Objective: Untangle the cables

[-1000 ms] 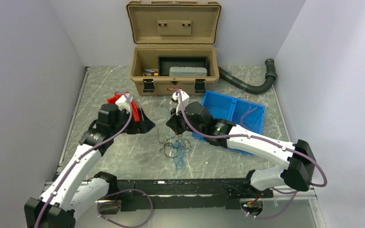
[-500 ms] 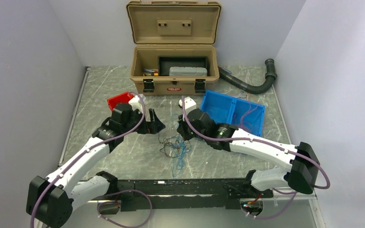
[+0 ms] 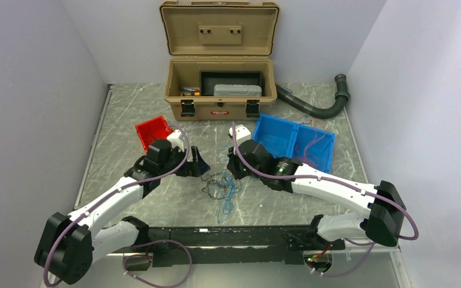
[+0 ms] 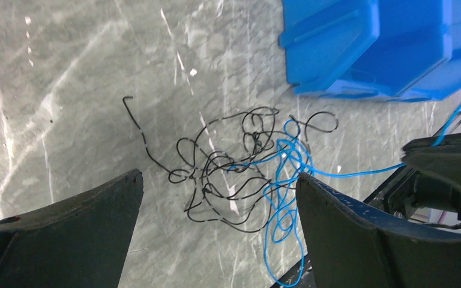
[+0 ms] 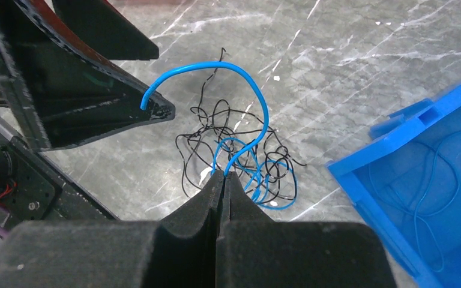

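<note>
Cables (image 3: 221, 183) lie in a small loose tangle of black and blue strands on the table (image 3: 132, 114), near its middle, between the two grippers and on the near side of the toolbox.

That grey marbled table carries everything else. At its far edge stands a tan toolbox (image 3: 216, 109) with its lid raised. A black corrugated hose (image 3: 312, 109) curves along the far right. To the right of the tangle sits a blue bin (image 3: 273, 129) with two compartments; thin wires lie in its right one. A smaller red bin (image 3: 152, 129) sits to the far left of the tangle.

The left gripper (image 3: 199, 163) hovers just left of the tangle with its fingers spread wide; in its wrist view the heap shows between them, and nothing is between the pads. The right gripper (image 3: 231, 168) is just right of the heap, its fingers pressed together on one blue cable (image 5: 263, 105). That strand rises from the closed tips, arcs over the black loops, and its free end lies close to a left gripper finger (image 5: 96, 102).
</note>
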Robot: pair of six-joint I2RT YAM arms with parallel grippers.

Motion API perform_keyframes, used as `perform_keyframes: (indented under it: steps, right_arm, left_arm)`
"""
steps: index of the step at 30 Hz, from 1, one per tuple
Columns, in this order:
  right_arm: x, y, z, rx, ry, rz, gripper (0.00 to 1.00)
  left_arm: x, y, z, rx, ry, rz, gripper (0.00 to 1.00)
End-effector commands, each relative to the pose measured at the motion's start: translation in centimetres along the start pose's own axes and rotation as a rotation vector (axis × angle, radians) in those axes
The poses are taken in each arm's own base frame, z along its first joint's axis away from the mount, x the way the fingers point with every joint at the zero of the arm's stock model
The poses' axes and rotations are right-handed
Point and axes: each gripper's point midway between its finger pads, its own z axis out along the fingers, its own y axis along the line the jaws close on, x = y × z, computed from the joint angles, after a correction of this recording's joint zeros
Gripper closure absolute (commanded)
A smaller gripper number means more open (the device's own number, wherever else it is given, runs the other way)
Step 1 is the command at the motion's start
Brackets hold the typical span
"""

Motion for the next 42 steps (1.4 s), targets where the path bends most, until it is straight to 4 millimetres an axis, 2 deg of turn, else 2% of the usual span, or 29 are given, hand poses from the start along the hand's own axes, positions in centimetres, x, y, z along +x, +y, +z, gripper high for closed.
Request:
perform_keyframes:
  steps: [1,7,10,12,15,18,20,21,23,26,30,32,34,42]
  right_arm:
    - [-0.4,-0.1,-0.7,-0.002,-0.022,0.03,1.0]
    - [2.6,-0.4,-0.5,-0.011,0.043,0.063,1.0]
    - [4.0,0.1,-0.3,-0.054,0.079,0.082,1.0]
    - [4.7,2.0,-0.5,-0.167,0.11,0.068,1.0]
    - [4.9,6.9,-1.7,-0.43,0.138,0.006,0.98]
    - [5.1,10.3,-3.0,-0.549,0.156,-0.094,0.82]
    - [5.3,10.9,-3.0,-0.524,0.163,-0.145,0.6]
    - [5.2,10.5,-2.6,-0.483,0.16,-0.145,0.5]
    - [4.9,9.3,-2.1,-0.4,0.148,-0.125,0.38]
    - [4.1,6.9,-1.7,-0.262,0.098,-0.087,0.33]
    - [3.6,3.7,-1.5,-0.121,0.078,-0.009,0.34]
    - [4.4,1.4,-1.2,-0.048,0.106,0.034,0.38]
    - [5.4,0.3,-0.9,-0.031,0.132,0.068,0.41]
    - [9.2,-1.3,-0.1,-0.058,0.208,0.175,0.46]
  left_arm:
    - [-0.9,-0.9,0.6,0.058,-0.069,0.013,0.01]
    - [-0.6,-0.9,0.6,0.073,-0.071,0.064,0.01]
    - [-0.8,-0.8,0.5,0.07,-0.085,0.097,0.01]
    - [-0.8,-0.8,0.7,0.074,-0.096,0.116,0.01]
    - [-0.5,-0.5,1.2,0.074,-0.099,0.137,0.0]
    - [-0.4,-0.3,1.4,0.069,-0.093,0.156,0.01]
    - [-0.5,-0.3,1.4,0.07,-0.093,0.165,0.01]
    - [-0.5,-0.4,1.4,0.073,-0.094,0.167,0.01]
    - [-0.6,-0.6,1.3,0.082,-0.092,0.171,0.01]
    - [-0.3,-0.8,1.4,0.095,-0.067,0.173,0.01]
    - [0.5,-1.0,1.7,0.111,-0.021,0.161,0.01]
    - [1.0,-1.4,1.8,0.131,0.005,0.166,0.02]
    - [1.6,-1.6,2.3,0.145,0.047,0.173,0.04]
    - [3.8,-2.0,4.3,0.214,0.191,0.153,0.12]
